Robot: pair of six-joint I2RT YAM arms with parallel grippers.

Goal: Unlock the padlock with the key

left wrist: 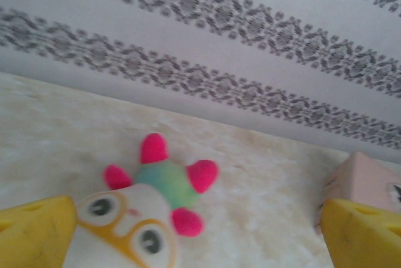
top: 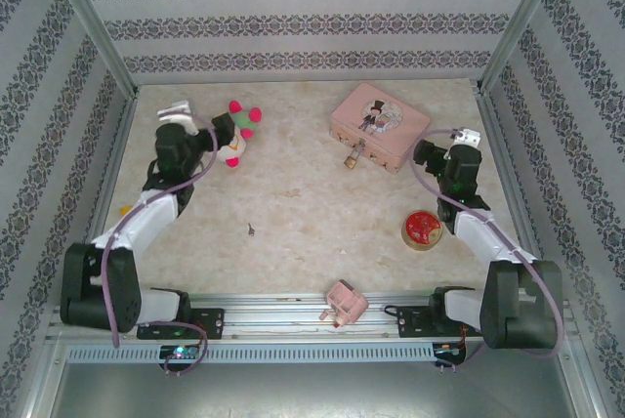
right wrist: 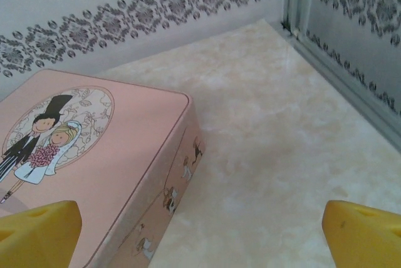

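left hand [left wrist: 200, 238] spread wide, empty — plush toy [left wrist: 164, 183] near; right hand [right wrist: 200, 237] spread wide, empty — beside pink tin [right wrist: 106, 149]

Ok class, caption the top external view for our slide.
Left gripper near a plush toy, right gripper beside the pink tin, padlock at its front; key lies mid-table.

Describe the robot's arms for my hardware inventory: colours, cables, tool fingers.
The left arm and right arm have white links between black joint housings, each trailed by a looping lilac cable. The left tool fingers and right tool fingers are yellow.
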